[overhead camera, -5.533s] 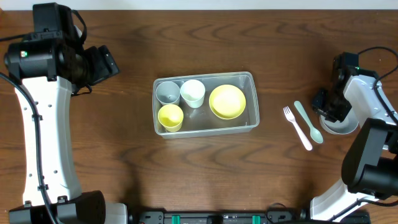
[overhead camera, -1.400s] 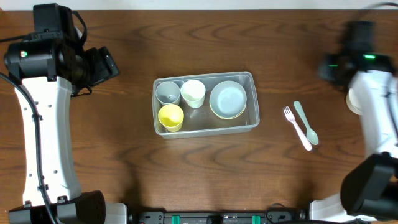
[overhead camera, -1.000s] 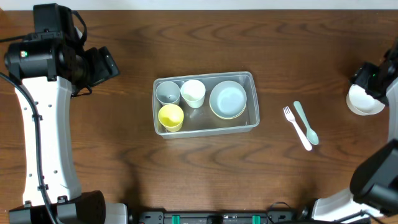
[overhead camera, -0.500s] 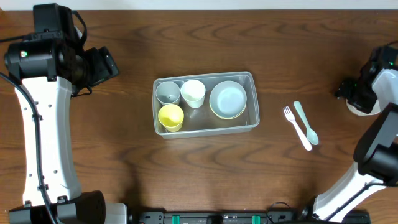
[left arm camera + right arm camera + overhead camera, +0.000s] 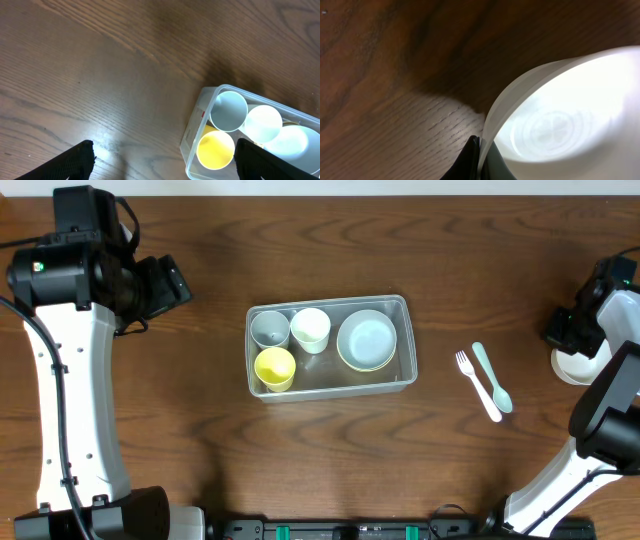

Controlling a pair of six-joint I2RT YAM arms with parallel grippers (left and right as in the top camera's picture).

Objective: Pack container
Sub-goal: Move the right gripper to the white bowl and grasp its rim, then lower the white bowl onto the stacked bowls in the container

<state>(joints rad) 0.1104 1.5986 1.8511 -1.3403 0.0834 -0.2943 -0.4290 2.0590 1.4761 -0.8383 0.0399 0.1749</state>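
Note:
The clear plastic container (image 5: 405,340) sits mid-table and holds a grey cup (image 5: 269,328), a white cup (image 5: 310,329), a yellow cup (image 5: 274,367) and a pale bowl stacked on a yellow bowl (image 5: 367,340). It also shows in the left wrist view (image 5: 192,135). My left gripper (image 5: 165,162) is open and empty, high at the far left. My right gripper (image 5: 481,155) is shut on the rim of a white bowl (image 5: 560,115) at the table's right edge (image 5: 575,365).
A white fork (image 5: 477,385) and a pale green spoon (image 5: 493,377) lie side by side on the table between the container and the white bowl.
A pale bowl now lies on the yellow bowl in the container. My right arm swung back to the right edge and closed on the rim of another white bowl.

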